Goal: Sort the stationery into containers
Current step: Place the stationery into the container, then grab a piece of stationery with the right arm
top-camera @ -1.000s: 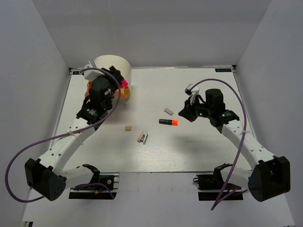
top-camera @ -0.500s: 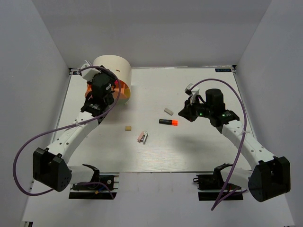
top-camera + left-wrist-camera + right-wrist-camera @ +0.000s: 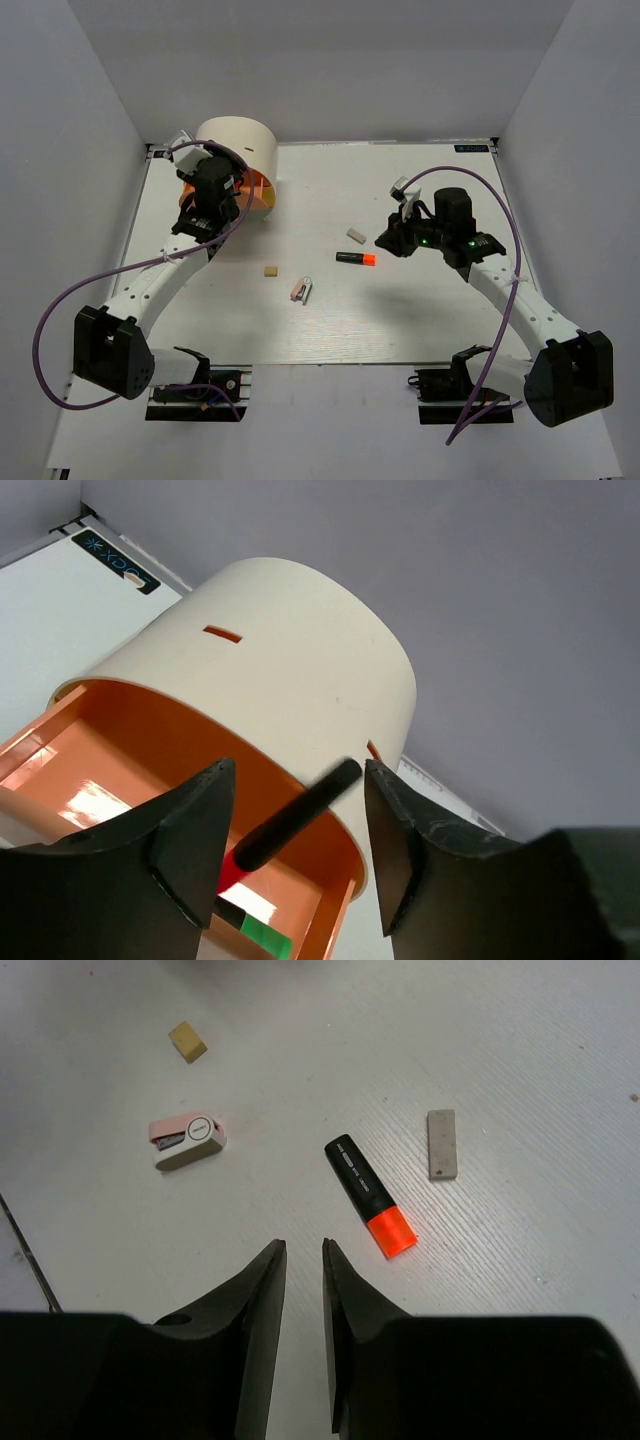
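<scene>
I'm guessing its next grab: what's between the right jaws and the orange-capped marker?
Nothing: the right wrist view shows only bare table between those jaws and the marker.

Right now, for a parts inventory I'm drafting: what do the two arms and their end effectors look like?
The left arm and right arm share white links, black joint housings and bulky black bases. A purple cable loops beside each. The left end effector and right end effector each have two matte black, wedge-shaped fingers. Small green lights glow at the right wrist.

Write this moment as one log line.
left gripper: open over orange drawer, black marker loose between fingers; right gripper: open above orange-capped marker; unsorted: grey eraser, tan eraser, mini stapler
</scene>
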`<move>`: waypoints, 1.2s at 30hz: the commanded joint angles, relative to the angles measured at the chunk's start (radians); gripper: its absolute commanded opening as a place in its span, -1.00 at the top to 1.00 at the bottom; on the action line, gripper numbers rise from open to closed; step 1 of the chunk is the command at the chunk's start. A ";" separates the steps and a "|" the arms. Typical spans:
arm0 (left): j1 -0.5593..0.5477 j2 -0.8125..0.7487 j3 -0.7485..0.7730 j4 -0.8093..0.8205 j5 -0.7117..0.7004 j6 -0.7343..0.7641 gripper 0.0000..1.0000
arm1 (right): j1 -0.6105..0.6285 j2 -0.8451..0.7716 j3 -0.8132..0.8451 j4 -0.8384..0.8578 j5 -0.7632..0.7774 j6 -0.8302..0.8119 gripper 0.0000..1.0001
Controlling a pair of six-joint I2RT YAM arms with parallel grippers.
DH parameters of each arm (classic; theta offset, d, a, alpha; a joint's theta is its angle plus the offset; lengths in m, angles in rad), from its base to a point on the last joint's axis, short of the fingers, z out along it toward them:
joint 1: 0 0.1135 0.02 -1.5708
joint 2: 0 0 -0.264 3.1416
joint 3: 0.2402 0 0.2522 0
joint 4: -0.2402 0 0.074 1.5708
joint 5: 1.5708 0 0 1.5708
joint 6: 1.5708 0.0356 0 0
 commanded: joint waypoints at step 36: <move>-0.007 -0.503 -0.133 -0.672 0.604 0.033 -0.95 | 0.088 0.423 0.013 0.075 0.110 -0.477 -0.44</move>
